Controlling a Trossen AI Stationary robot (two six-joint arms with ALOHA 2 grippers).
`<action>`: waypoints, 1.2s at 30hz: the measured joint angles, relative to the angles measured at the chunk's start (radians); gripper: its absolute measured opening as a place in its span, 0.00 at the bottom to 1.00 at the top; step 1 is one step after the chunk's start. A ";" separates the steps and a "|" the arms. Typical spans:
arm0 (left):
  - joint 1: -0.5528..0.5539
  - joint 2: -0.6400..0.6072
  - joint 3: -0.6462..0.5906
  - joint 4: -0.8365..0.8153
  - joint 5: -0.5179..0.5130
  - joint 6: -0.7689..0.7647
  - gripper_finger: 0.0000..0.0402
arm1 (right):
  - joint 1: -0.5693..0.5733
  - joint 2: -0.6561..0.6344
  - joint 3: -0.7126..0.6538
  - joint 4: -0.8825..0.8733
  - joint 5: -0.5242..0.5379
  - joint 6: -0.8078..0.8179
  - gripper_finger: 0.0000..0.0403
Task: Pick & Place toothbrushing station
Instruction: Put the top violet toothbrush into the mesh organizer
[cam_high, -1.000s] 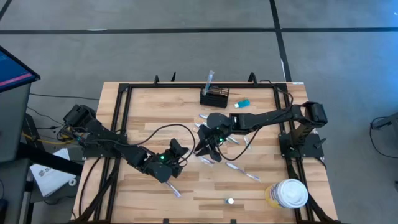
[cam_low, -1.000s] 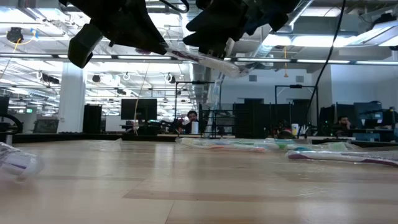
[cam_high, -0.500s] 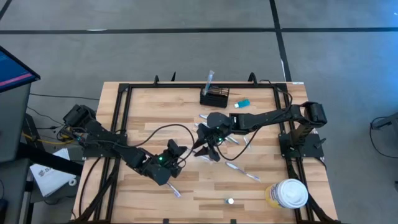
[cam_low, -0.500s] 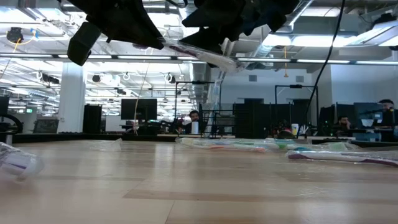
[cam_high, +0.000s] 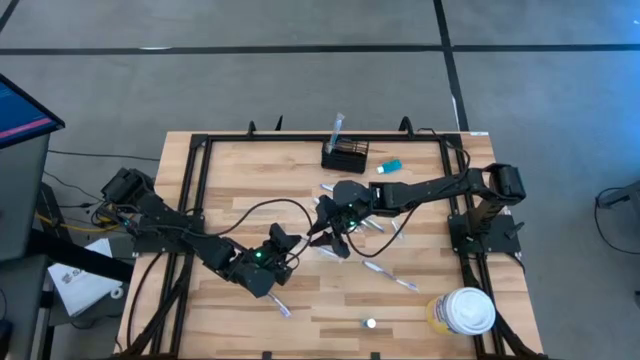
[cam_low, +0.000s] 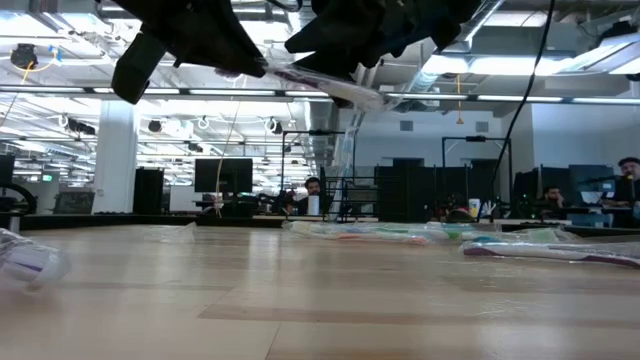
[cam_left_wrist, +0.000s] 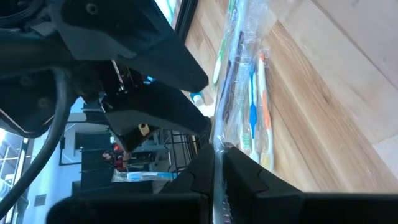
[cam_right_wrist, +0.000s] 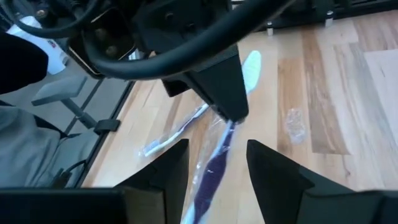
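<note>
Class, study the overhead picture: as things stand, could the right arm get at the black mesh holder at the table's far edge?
Probably yes. The black mesh holder stands just beyond the right claw, with only bare wood and some loose wrapped toothbrushes between; the left claw is farther off.

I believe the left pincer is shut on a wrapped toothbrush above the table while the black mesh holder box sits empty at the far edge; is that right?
Not quite: the black mesh holder box is not empty; the high view shows one wrapped item standing in it. The left pincer is indeed shut on a wrapped toothbrush above the table.
</note>
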 joint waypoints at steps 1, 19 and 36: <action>0.000 0.000 0.000 0.004 0.000 0.000 0.02 | 0.000 0.002 0.000 0.001 0.009 0.000 0.38; 0.005 0.000 0.000 0.005 0.012 0.033 0.02 | 0.001 0.141 0.147 -0.056 0.010 -0.016 0.31; 0.005 0.001 0.000 0.003 0.019 0.028 0.03 | 0.006 0.135 0.149 -0.118 0.008 -0.042 0.04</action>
